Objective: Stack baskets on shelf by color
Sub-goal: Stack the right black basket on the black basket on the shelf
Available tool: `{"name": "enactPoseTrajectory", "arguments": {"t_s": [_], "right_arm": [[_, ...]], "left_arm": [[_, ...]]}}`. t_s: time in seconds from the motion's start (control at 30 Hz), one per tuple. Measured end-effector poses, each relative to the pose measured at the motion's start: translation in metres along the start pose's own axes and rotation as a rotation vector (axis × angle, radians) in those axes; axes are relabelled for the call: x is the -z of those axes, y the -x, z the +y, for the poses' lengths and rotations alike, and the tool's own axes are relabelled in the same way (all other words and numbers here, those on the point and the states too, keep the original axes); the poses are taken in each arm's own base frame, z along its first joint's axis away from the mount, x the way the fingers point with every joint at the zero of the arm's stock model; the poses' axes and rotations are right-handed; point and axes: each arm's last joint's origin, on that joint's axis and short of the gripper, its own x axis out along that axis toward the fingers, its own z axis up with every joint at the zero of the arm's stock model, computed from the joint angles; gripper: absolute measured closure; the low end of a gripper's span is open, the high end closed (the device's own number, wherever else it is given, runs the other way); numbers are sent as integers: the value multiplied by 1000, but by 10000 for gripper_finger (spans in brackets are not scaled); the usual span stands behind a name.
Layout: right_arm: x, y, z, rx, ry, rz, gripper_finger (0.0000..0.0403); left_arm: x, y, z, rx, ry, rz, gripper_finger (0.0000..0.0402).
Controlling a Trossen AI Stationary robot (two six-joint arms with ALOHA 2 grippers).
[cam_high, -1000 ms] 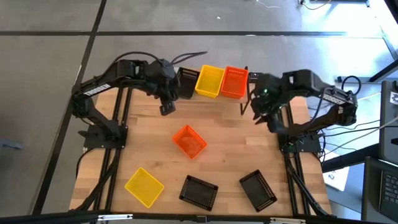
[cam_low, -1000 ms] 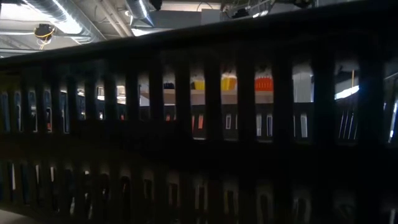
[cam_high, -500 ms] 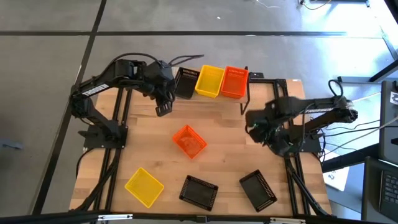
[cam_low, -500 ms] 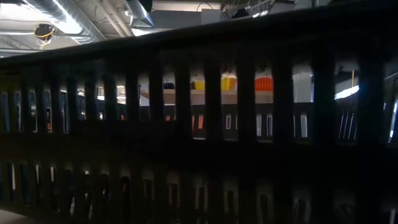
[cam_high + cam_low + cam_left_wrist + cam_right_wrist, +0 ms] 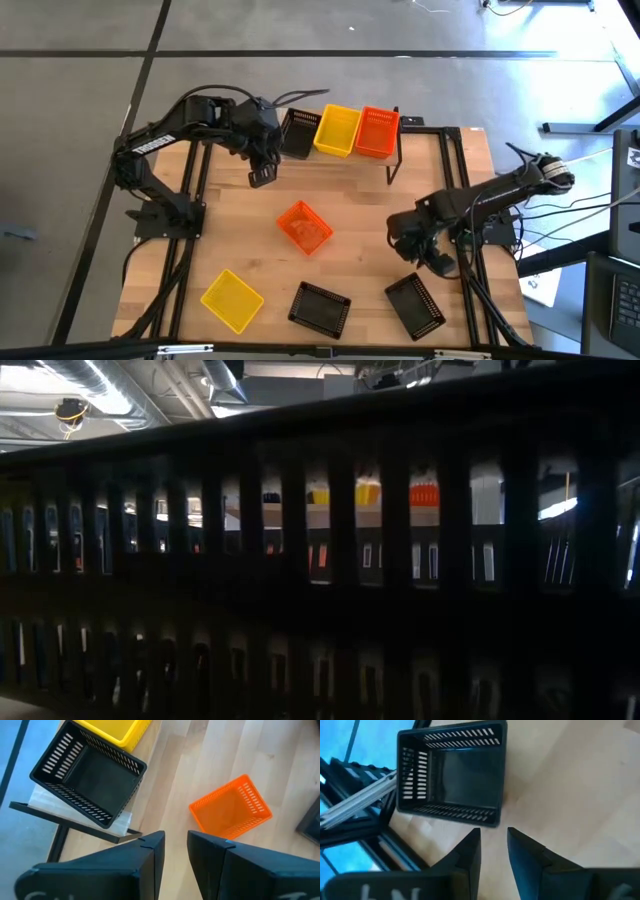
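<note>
Reaching for the nearest black basket (image 5: 415,305) (image 5: 452,772) with the right end effector (image 5: 435,262) (image 5: 493,832), which hovers over the wooden surface (image 5: 350,200) just beside that basket's rim, fingers narrowly parted and gripping nothing. Judged to be the approach before a pick, with the lift not yet begun.

To do it well:
- Keep the fingers parted as they are; looks a wide enough gap to straddle a mesh wall.
- Line up square to one side wall, since the basket lies skewed to the surface edge.
- Drop one finger inside and one outside, then pinch low enough on the wall to stop the light plastic from tipping.
- Lift straight up, clear of the second black basket (image 5: 320,308) lying close by.
- Carry to the shelf (image 5: 122,826) at the far edge and nest into the black basket on the shelf (image 5: 298,133) (image 5: 87,775), not the yellow or orange ones beside it.

Left end effector (image 5: 262,177) (image 5: 176,836) waiting near the shelf's black end, also slightly parted and empty; worth keeping clear of it on delivery. Left to sort afterwards: loose orange basket (image 5: 305,226) (image 5: 231,811), loose yellow basket (image 5: 232,299) and the second black basket.
</note>
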Motion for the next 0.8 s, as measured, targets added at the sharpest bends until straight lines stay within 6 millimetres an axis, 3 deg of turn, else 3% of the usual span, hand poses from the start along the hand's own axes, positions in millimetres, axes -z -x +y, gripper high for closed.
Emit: {"name": "enactPoseTrajectory", "arguments": {"t_s": [0.43,0.8], "right_arm": [[4,-47,-2,21,-24,-135,311],[22,-70,-3,43,-35,-64,311]], "left_arm": [[0,0,0,0,-9,-1,327],[0,0,0,0,-7,-2,327]]}}
